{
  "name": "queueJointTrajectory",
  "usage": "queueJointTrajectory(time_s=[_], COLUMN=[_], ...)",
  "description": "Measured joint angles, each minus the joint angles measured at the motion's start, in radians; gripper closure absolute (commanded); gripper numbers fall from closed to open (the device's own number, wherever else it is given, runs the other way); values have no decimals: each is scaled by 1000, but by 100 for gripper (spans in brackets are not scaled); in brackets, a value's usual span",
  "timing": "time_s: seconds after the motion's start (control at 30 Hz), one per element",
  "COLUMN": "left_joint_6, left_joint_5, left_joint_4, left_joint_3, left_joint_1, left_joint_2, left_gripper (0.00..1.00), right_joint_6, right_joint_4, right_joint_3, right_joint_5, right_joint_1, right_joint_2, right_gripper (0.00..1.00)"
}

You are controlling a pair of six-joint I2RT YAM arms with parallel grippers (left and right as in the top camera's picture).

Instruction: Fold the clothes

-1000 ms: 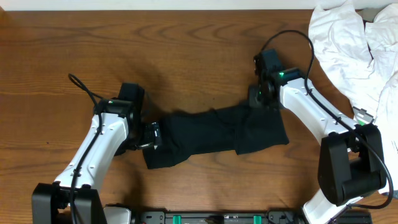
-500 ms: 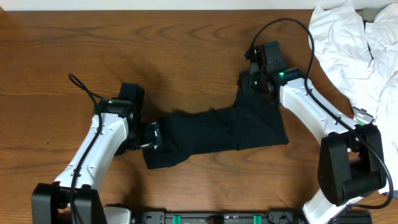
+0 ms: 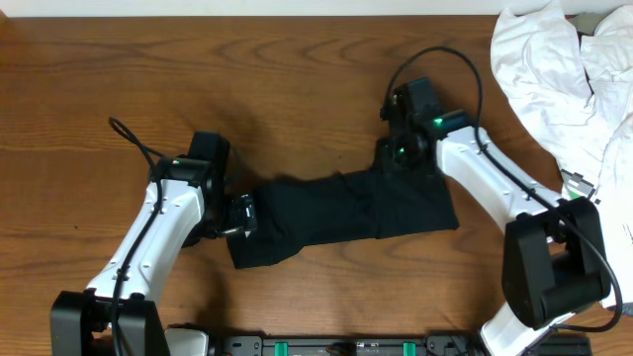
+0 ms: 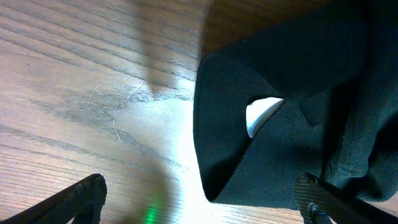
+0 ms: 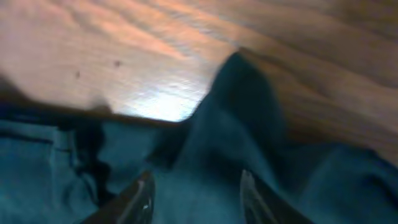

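A black garment (image 3: pixel 336 213) lies spread across the middle of the table. In the left wrist view its left end (image 4: pixel 280 143) shows a white label (image 4: pixel 261 116). My left gripper (image 3: pixel 243 214) is at that left end, with its jaws (image 4: pixel 193 202) wide open and the cloth's corner lying between them. My right gripper (image 3: pixel 397 153) is at the garment's top right corner. Its fingers (image 5: pixel 194 196) are partly open over a raised ridge of the dark cloth (image 5: pixel 236 124), and that view is blurred.
A heap of white clothes (image 3: pixel 564 79) lies at the table's back right corner. Bare wood (image 3: pixel 247 69) shows behind and left of the garment. The arm bases stand at the front edge (image 3: pixel 336 346).
My right gripper pulled the garment's top right corner away from me, then came back a little toward the left. The left arm has not moved.
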Motion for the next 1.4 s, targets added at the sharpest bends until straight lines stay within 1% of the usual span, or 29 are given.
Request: queueJointTrajectory(time_s=[0.07,0.17,0.37,0.43,0.5,0.53,0.6,0.63,0.67,0.83,1.17,1.3,1.4], left_joint_6=[0,0,0,0,0,0,0,0,0,0,0,0,0], left_joint_5=[0,0,0,0,0,0,0,0,0,0,0,0,0], left_joint_4=[0,-2,-4,-4,-4,-4,-4,-4,-4,-4,-4,0,0], left_joint_3=[0,0,0,0,0,0,0,0,0,0,0,0,0], left_joint_1=[0,0,0,0,0,0,0,0,0,0,0,0,0], left_joint_2=[0,0,0,0,0,0,0,0,0,0,0,0,0], left_gripper=[2,2,2,2,2,2,2,2,2,2,2,2,2], right_joint_6=[-3,4,47,54,58,64,69,71,71,76,77,77,87], right_joint_4=[0,0,1,4,10,12,13,18,21,40,62,65,66], right_joint_3=[-4,-19,-84,-103,-114,-117,-119,-119,-119,-119,-119,-119,-119], right_joint_5=[12,42,106,116,123,126,128,128,127,115,78,80,96], right_joint_1=[22,49,51,51,51,51,51,51,51,51,53,76,92], right_joint_2=[0,0,0,0,0,0,0,0,0,0,0,0,0], right_gripper=[65,67,71,76,83,84,82,77,75,68,69,70,73])
